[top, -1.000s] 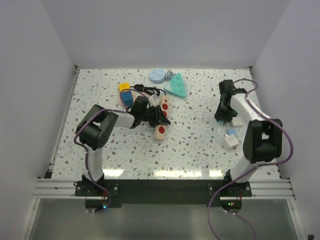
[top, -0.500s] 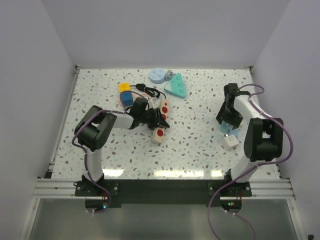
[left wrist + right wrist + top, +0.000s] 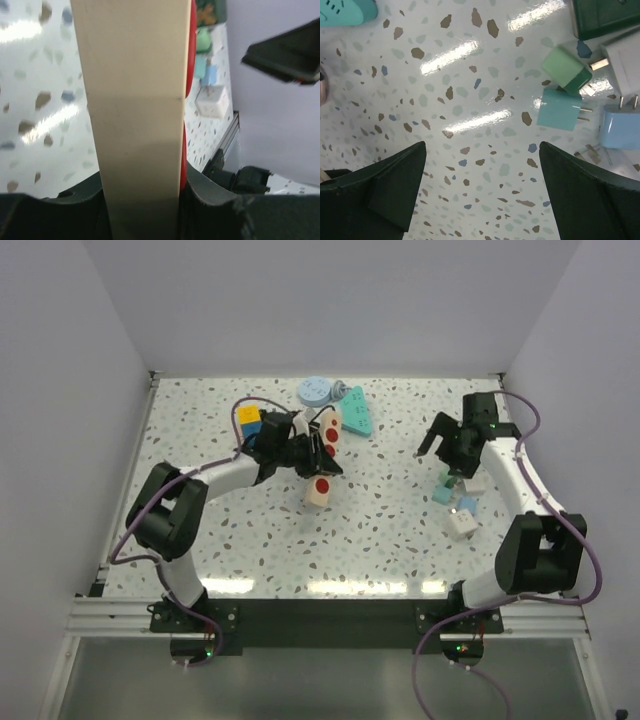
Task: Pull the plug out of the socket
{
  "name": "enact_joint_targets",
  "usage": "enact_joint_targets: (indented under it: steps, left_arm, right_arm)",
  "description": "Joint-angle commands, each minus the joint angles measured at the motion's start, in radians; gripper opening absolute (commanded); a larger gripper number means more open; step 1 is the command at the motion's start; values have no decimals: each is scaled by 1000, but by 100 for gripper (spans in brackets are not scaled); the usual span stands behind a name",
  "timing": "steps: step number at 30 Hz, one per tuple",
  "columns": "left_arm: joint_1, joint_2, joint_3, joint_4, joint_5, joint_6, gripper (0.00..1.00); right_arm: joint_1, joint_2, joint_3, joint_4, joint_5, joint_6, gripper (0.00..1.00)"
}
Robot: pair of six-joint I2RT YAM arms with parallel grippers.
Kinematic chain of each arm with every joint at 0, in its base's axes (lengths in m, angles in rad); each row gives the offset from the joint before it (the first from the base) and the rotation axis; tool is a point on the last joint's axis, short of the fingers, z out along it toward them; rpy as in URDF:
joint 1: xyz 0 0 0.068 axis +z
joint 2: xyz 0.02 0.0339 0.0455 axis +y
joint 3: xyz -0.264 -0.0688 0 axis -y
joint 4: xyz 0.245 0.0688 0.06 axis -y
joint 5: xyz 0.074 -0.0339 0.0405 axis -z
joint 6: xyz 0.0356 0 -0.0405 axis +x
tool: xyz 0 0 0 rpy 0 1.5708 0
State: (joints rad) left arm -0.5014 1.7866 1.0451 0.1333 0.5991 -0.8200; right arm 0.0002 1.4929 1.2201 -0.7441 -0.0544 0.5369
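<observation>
Socket is up in my left gripper, out past mid-worktop and pointing at the far edge. Nearest to me, by the right edge, lie the loose plugs. The white plug is closest, with the blue plug just beyond it. Then come the teal plug and green plug just beside each other, prongs showing, all flat on the top.

The teal plug is the news. Half a second ago my right gripper was low over that very spot, and a second ago I see no teal plug there. I read it as dropped off just now.

Moving out, my left fingers are clamped on the socket's cream sides, with red outlets peeking along one edge in the wrist view. Since a second ago I've lifted it higher off the worktop. No plug stands in the outlets I can see, but those under my fingers are hidden.

Farther still, my right gripper has lifted and swung away from the pile, jaws spread wide with nothing between them. At the far edge lies the teal block.

My call is that the plug's off and the pull is done. What's left is setting the socket down.
</observation>
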Motion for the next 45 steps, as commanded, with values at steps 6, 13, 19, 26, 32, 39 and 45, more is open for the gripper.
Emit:
enact_joint_targets:
  steps: [6,13,19,26,32,39,45]
  left_arm:
    - [102,216,603,-81,2,58,0]
    - [165,425,865,-67,-84,-51,0]
    - [198,407,769,14,-257,-116,0]
    - [199,502,790,54,-352,-240,20]
    - [189,577,757,144,-380,-410,38]
    - [166,623,773,134,-412,-473,55]
    - [159,600,744,101,-441,-501,86]
  right_arm:
    - [4,15,-5,48,-165,-45,99]
    - [6,13,-36,51,-183,-54,99]
    - [6,23,-39,52,-203,-67,99]
    - [6,46,-47,64,-223,-66,99]
    - [7,56,-45,66,-225,-71,99]
    - [6,66,-56,74,-236,-69,99]
    - [6,78,-56,75,-239,-69,99]
